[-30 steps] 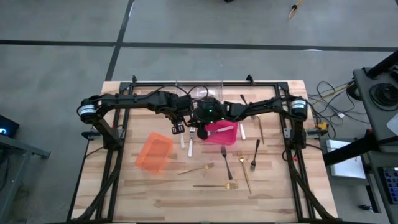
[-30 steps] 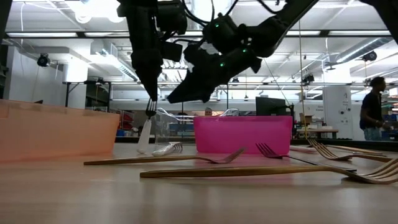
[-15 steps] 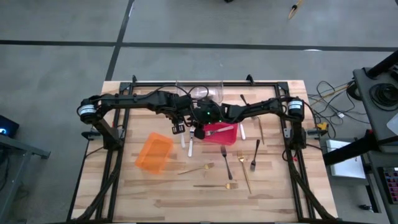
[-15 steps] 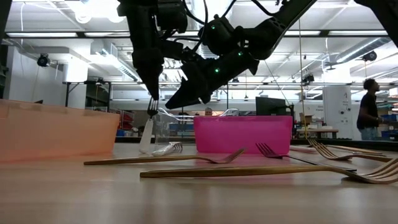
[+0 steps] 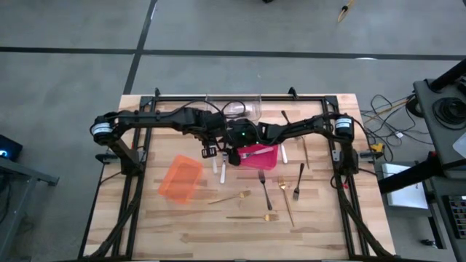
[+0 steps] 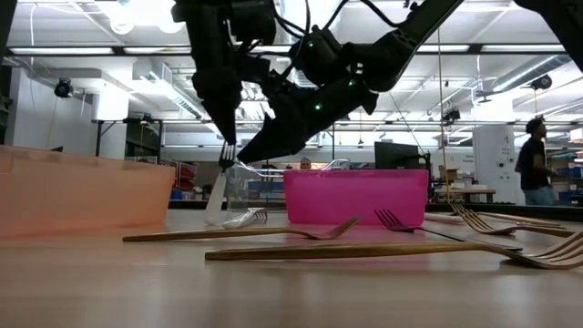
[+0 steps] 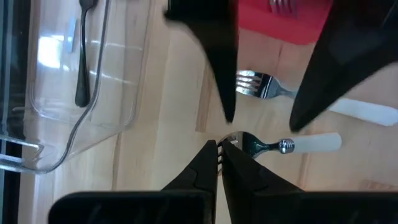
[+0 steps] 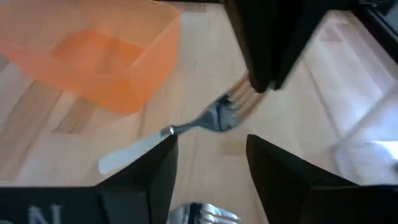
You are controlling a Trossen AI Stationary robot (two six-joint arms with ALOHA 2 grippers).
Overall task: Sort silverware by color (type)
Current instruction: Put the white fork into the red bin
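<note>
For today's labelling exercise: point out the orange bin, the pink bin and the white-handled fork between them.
orange bin point(image 5: 181, 179), high view, on its floor.
pink bin point(image 6: 355, 196), low view, on its front wall.
white-handled fork point(image 8: 134, 151), right wrist view, on its white handle.

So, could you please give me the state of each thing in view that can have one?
left pincer: shut on the tines of the white-handled fork, lifting that end
right pincer: open, empty, beside the left one
white-handled fork: tilted, handle end on the table
second white-handled fork: lying flat
red bin: upright, holds a silver utensil
clear bin: upright, holds a dark utensil
orange bin: upright
</note>
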